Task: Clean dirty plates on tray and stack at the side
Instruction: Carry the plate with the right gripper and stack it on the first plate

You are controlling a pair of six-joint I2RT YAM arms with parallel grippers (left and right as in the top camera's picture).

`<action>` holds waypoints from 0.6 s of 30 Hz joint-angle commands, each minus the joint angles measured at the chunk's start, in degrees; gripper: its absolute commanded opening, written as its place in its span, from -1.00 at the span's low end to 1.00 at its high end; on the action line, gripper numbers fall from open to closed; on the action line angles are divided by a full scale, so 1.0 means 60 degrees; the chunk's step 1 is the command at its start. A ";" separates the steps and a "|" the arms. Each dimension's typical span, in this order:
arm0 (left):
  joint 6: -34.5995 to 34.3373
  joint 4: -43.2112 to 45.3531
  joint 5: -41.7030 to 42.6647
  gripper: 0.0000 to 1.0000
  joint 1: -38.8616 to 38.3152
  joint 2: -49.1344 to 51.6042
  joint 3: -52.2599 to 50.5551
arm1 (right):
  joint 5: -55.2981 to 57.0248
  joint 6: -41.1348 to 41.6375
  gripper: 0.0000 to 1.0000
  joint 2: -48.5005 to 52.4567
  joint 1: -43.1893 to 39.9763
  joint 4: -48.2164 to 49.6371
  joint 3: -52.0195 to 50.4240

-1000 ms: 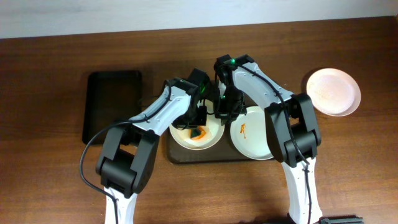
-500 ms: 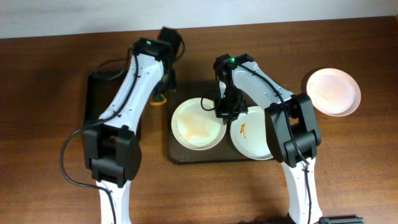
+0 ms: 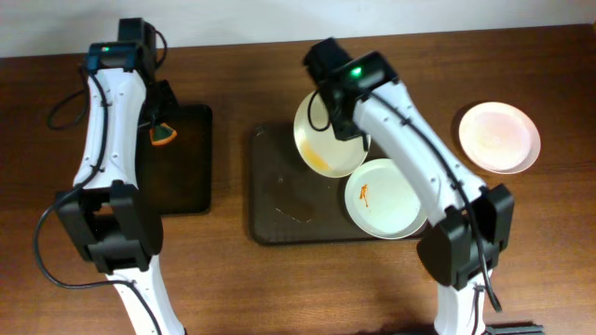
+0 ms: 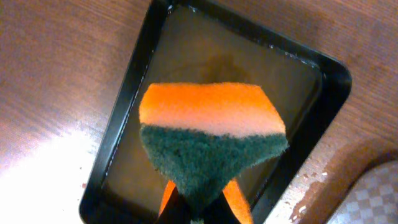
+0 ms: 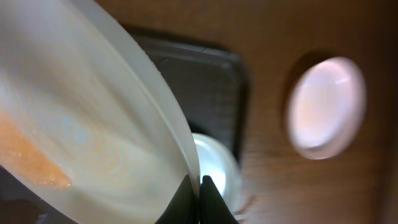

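Note:
My right gripper is shut on the rim of a white plate, which it holds tilted above the back of the dark brown tray. In the right wrist view the gripper pinches that plate, and a pale orange film shows low on it. A second plate with an orange smear lies on the tray's right end. A third plate sits on the table at the far right. My left gripper is shut on the green-and-orange sponge over the black tray.
The black tray lies left of the brown tray, with a strip of bare wood between them. The brown tray's left half shows wet streaks. Both arms' bases stand at the table's front edge.
My left arm has carried the sponge off the plate and left to the black tray. My right gripper has lifted that plate from the brown tray and tilted it toward the back.

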 commanded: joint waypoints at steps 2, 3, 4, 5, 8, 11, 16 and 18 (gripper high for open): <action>0.1038 0.0841 0.1016 -1.00 0.0157 0.0095 -0.1486 | 0.3858 -0.0022 -0.92 -0.0495 0.1676 -0.0313 0.0204; 0.1038 0.1104 0.0863 -1.00 0.0160 0.0095 -0.1949 | 0.4226 -0.0022 -0.92 -0.0495 0.2029 -0.0481 0.0204; 0.1035 0.1311 0.0849 -1.00 0.0197 0.0095 -0.2328 | 0.4747 -0.0018 -0.92 -0.0495 0.2397 -0.0714 0.0204; 0.1035 0.1413 0.0874 -1.00 0.0259 0.0095 -0.2590 | 0.5439 -0.0007 -0.92 -0.0495 0.2765 -0.0951 0.0204; 0.1035 0.1647 0.0874 -1.00 0.0455 0.0102 -0.3202 | 0.6240 0.0018 -0.92 -0.0503 0.3475 -0.1075 0.0204; 0.1035 0.1818 0.0874 -1.00 0.0521 0.0098 -0.3606 | 0.6776 0.0018 -0.92 -0.0503 0.3774 -0.1147 0.0204; 0.1035 0.1902 0.0878 -1.00 0.0521 0.0098 -0.3752 | 0.6808 0.0816 -0.92 -0.0510 0.3705 -0.1322 0.0204; 0.1035 0.1927 0.0874 -1.00 0.0532 0.0102 -0.3752 | 0.6615 0.1643 -0.92 -0.0510 0.3468 -0.1366 0.0204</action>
